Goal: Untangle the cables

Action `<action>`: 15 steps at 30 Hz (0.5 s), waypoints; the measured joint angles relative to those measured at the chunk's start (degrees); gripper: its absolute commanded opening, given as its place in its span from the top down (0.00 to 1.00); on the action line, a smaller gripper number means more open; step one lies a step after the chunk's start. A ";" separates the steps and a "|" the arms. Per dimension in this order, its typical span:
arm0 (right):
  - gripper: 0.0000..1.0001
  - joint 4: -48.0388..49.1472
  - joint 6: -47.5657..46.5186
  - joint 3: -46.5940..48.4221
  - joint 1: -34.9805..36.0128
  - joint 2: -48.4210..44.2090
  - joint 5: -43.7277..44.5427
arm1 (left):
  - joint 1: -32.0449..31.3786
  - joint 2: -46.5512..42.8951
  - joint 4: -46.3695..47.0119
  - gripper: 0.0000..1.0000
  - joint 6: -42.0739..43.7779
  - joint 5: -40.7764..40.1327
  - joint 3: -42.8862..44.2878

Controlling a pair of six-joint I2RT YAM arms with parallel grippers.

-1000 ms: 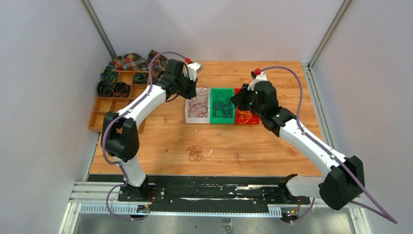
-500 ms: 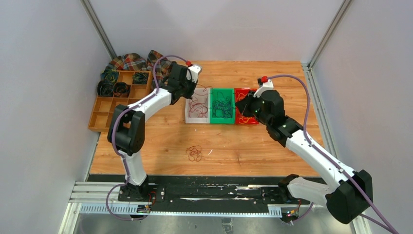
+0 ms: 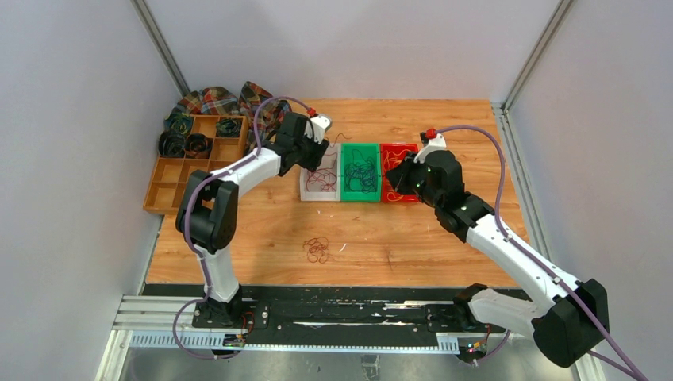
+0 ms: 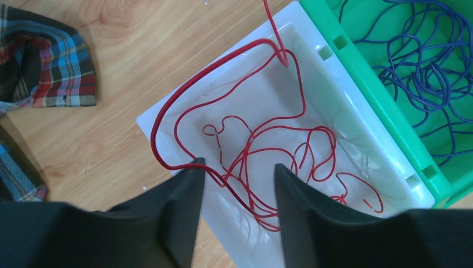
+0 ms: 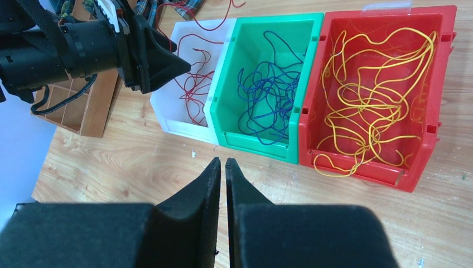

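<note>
Top view: a wooden table [image 3: 262, 222] carries three bins in a touching row, which I read from left to right as the white bin [image 5: 187, 127], green bin [image 5: 254, 146] and red bin [image 5: 357, 170]. At the far left edge I see a wooden compartment tray [image 3: 171, 190] with dark coiled rolls [image 3: 171, 144] in its far compartments. Plaid cloth [image 3: 210, 101] lies just behind the tray. A black rail [image 3: 349, 313] runs along the near edge.

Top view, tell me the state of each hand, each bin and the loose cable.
left hand, open over the white bin
right hand, shut, empty
white bin, holds red cables, one strand over its rim
green bin, holds tangled blue cables
red bin, holds tangled yellow cables
loose red cable, tangled on the table
</note>
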 measured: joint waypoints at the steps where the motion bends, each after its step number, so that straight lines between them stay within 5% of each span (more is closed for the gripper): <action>1: 0.92 -0.04 0.00 0.00 0.00 0.00 0.00 | 0.00 -0.02 -0.61 0.40 0.28 0.50 0.48; 9: 0.92 -0.39 -0.35 0.00 0.00 -0.07 0.00 | 0.42 -4.20 -7.48 0.20 2.43 7.04 4.46; 15: 0.92 -0.66 -0.44 0.00 0.00 -0.44 -0.02 | 0.72 -7.13 -9.70 0.19 4.24 11.67 8.37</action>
